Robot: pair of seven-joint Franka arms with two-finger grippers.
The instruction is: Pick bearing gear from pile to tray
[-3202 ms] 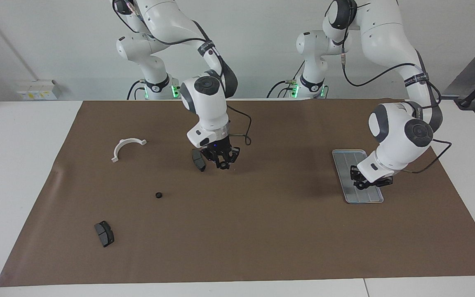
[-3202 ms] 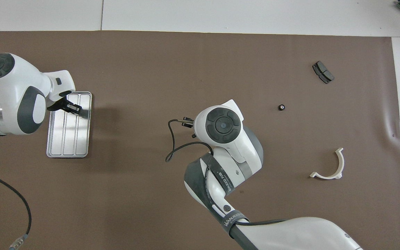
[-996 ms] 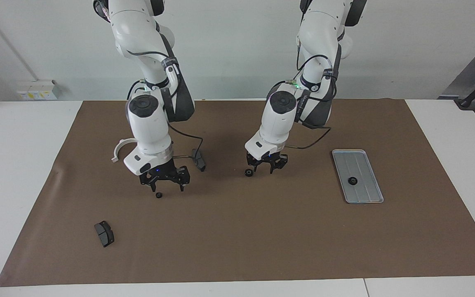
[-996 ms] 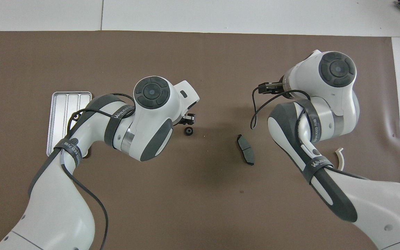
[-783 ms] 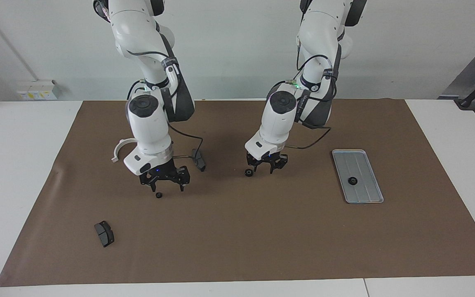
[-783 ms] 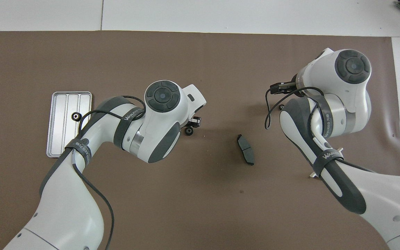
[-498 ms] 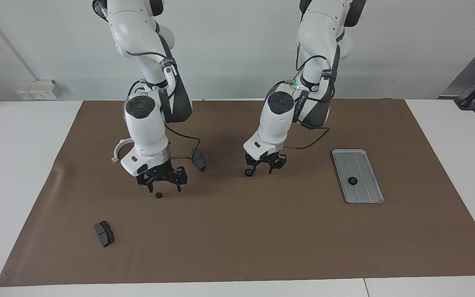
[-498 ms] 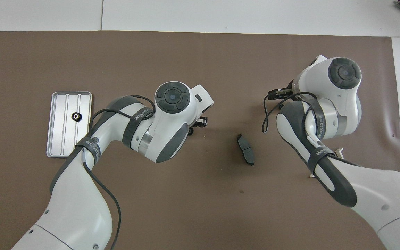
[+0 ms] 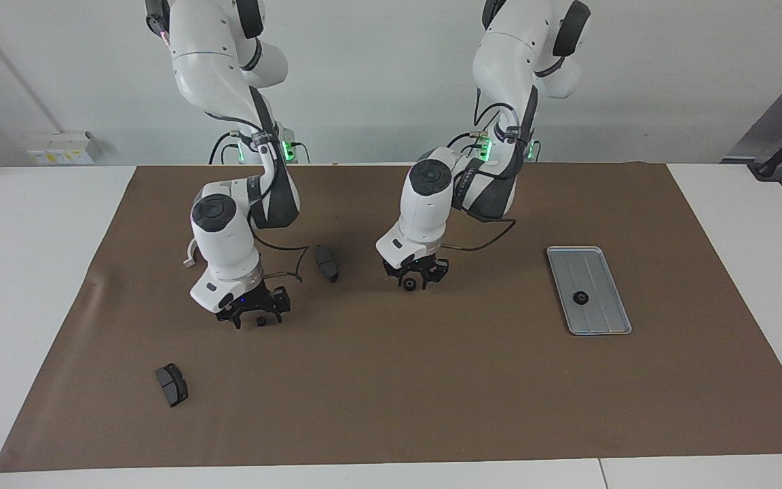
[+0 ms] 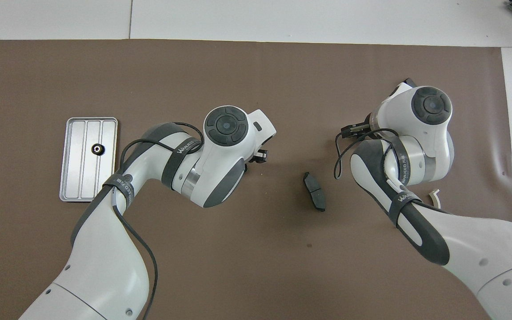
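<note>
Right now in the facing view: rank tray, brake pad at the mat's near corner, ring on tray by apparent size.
1. tray, clearly largest.
2. brake pad far from the robots, toward the right arm's end; it lies closer to the camera, but the order holds.
3. ring on the tray, smallest.

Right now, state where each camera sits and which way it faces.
Facing view: high across the table, looking at the robots; both arms show, from base down to left gripper and right gripper.
Overhead view: high above the robots' end, looking steeply down; both arms enter from the bottom.
Shared: the tray holding one bearing gear, and a brake pad between the arms.
</note>
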